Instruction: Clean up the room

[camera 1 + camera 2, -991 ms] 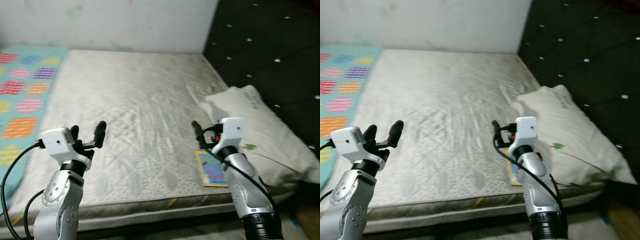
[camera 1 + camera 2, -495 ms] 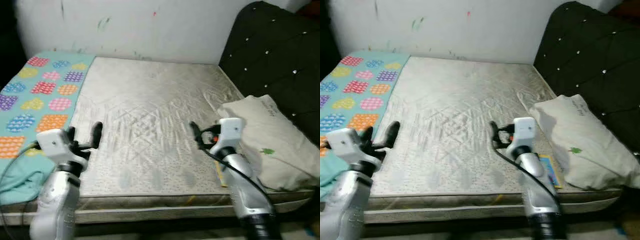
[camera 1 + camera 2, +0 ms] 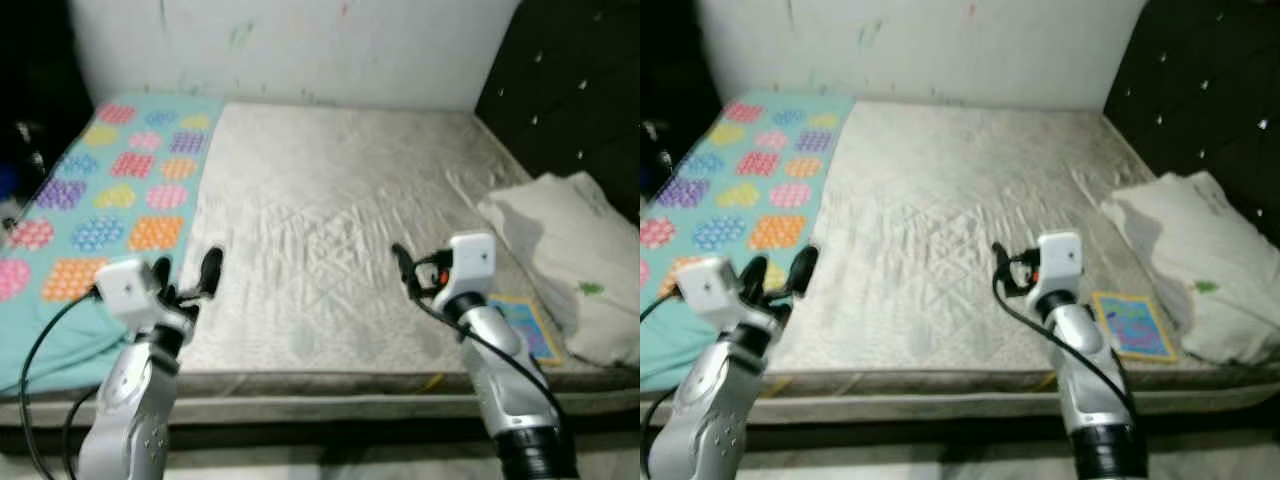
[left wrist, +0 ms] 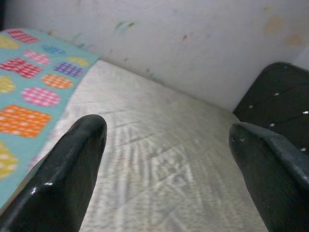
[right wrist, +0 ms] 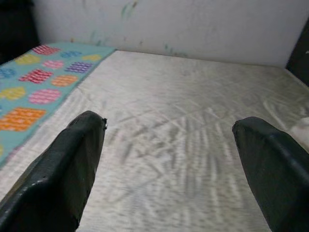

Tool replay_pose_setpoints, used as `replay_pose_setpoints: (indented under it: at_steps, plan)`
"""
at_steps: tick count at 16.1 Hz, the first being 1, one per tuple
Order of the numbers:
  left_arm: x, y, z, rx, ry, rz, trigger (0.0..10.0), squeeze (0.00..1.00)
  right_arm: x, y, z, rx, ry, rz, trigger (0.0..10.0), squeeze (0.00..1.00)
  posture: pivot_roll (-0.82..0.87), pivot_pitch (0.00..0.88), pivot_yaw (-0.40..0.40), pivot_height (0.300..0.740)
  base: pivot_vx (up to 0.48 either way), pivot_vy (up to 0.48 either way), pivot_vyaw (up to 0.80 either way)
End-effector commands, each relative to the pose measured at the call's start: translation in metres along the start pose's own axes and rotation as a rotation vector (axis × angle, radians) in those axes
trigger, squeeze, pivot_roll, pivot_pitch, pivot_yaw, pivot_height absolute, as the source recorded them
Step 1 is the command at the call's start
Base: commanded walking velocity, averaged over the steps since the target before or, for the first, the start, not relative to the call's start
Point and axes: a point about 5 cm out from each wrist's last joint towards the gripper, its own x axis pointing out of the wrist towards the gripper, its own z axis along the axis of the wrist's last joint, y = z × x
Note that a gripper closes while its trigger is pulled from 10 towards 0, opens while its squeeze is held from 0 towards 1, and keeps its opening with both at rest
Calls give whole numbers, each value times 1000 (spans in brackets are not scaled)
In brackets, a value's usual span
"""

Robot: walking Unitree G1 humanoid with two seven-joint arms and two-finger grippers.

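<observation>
Both our grippers hang spread wide and empty over the near edge: left gripper (image 3: pixel 185 275) at 8 o'clock, right gripper (image 3: pixel 415 275) at 4. From largest to smallest, we see the bare mattress (image 3: pixel 340 210), the patterned blanket (image 3: pixel 110 190) from 9 to 10 o'clock, the pillow (image 3: pixel 570 250) at 3, and the picture book (image 3: pixel 1130 325) lying flat at 4, beside the pillow. Its long axis seems to run toward 12. We judge it best approached squarely across the short side.
</observation>
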Motion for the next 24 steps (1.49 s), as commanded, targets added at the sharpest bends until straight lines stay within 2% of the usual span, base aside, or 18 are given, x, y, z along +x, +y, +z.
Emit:
replay_pose_setpoints:
  at_steps: [1, 6, 9, 20, 24]
  plan:
    - [1, 3, 5, 13, -11, 12, 10000, 0, 2, 5, 4, 0, -16, 13, 10000, 0, -1, 0, -74, 740, 0, 472, 800]
    - [1, 5, 5, 26, -9, 28, 10000, 0, 2, 3, 4, 2, -13, 2, 10000, 0, -4, 0, -75, 740, 0, 468, 0]
    - [1, -1, 7, 12, -31, -30, 10000, 0, 2, 3, 4, -2, -12, 3, 10000, 0, -4, 0, -73, 740, 0, 0, 0]
    - [0, -1, 7, 12, -30, -39, 10000, 0, 2, 1, 3, -1, -10, -6, 10000, 0, -5, 0, -71, 740, 281, 0, 0]
    - [1, -1, 5, 31, -14, -21, 10000, 0, 2, -2, 2, -9, -5, -14, 10000, 0, -4, 0, -73, 740, 0, 0, 0]
